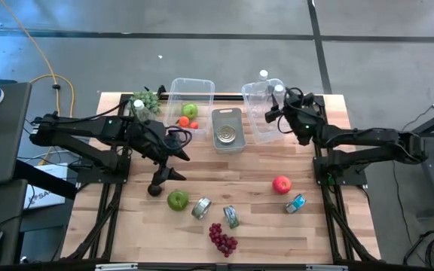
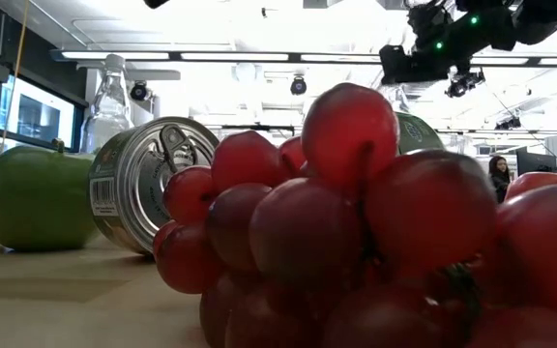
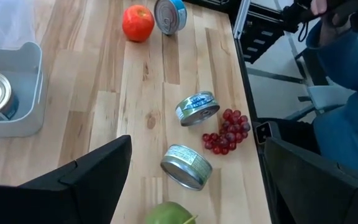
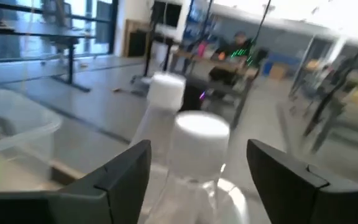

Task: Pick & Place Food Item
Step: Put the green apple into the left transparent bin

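Hovering at the back right of the table, the right gripper (image 1: 277, 111) sits over the clear bin (image 1: 261, 113) where two white-capped bottles stand. In the right wrist view the nearer bottle (image 4: 197, 168) rises right between the two dark fingers (image 4: 120, 177), its cap in the gap with daylight on both sides, so the jaws are parted and not clamped on it. The second bottle (image 4: 163, 102) stands just behind.

Over on the left, the left gripper (image 1: 173, 165) hangs above the middle-left of the table with its jaws spread wide and nothing between them. Just in front of it lies the green apple (image 1: 177, 199), peeking into the left wrist view at the edge, between the fingers' line but clear of them. Beside the apple lie two tins on their sides, the nearer tin (image 1: 201, 208) and a blue-labelled tin (image 1: 231, 217), then the bunch of red grapes (image 1: 222, 239) near the front edge.

The red apple (image 1: 281, 184) sits on the right half, well apart from both grippers, with a blue tin (image 1: 295, 203) just beside it. At the back, a grey tray (image 1: 227, 129) holds an upright can, and the left clear bin (image 1: 190, 102) holds a small green fruit.
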